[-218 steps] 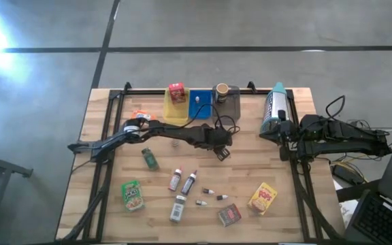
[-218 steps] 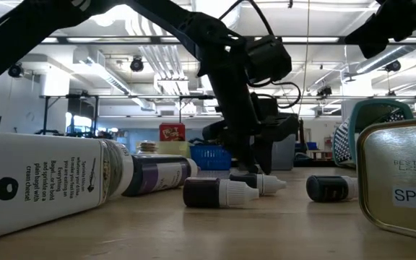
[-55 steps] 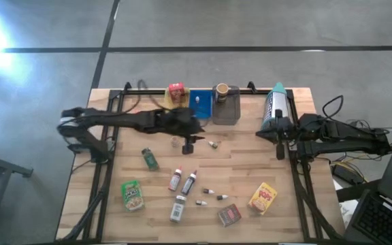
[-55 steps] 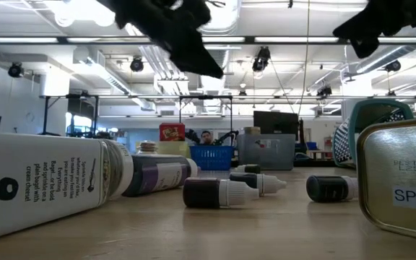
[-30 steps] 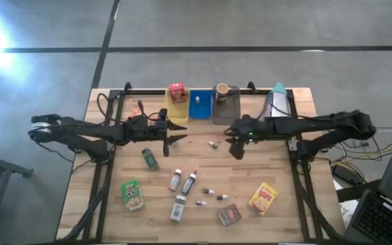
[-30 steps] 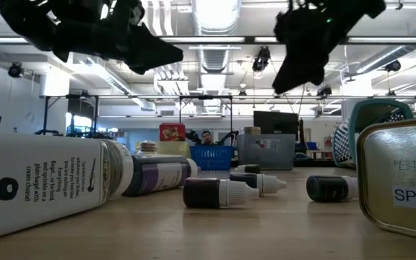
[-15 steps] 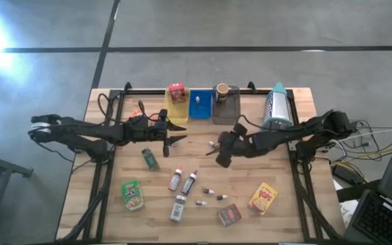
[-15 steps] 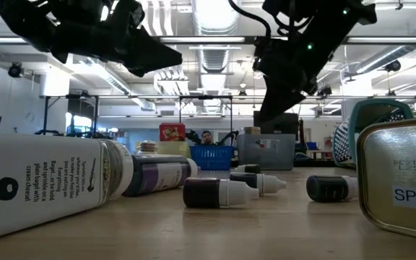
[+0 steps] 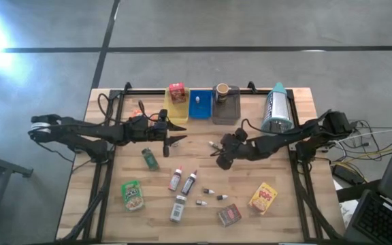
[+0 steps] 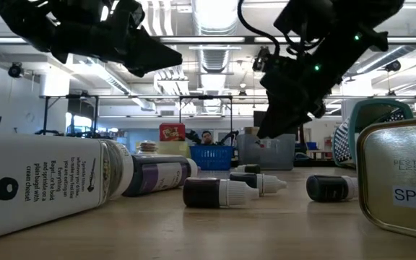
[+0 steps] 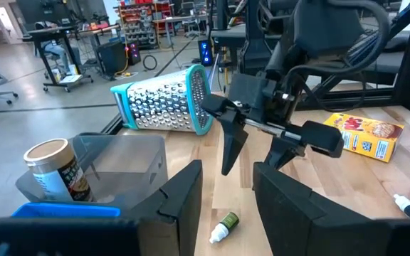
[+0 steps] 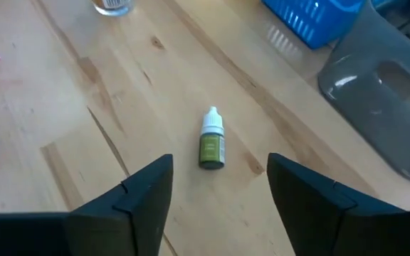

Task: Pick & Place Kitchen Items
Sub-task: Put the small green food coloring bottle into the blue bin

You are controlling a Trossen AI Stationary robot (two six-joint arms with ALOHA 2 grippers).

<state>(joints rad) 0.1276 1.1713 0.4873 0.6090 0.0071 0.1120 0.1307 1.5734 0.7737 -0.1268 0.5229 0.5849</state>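
So the wooden bench [image 9: 114,218] has both arms stretched in over it from either side. At the back edge sit a yellow tray [image 9: 176,109] with a red box [image 9: 177,92] in it, a blue tray [image 9: 200,103], and a grey tray [image 9: 226,109] holding a brown cup [image 9: 221,90], with a teal-rimmed grater [image 9: 276,107] lying off to the right of them. Scattered across the front half: a green pouch [image 9: 133,194], a yellow snack box [image 9: 263,198], a red tin [image 9: 229,215], a green bottle [image 9: 150,159], a couple of slim dark bottles [image 9: 189,182] and some tiny vials [image 9: 211,193]. The right gripper [image 9: 222,158] hangs just over a small green dropper vial [image 12: 211,146] lying on its side mid-bench, fingers spread either side of it, not touching it, nothing held. The left gripper [image 9: 180,137] hovers over the bench in front of the yellow tray, fingers a narrow gap apart and empty.
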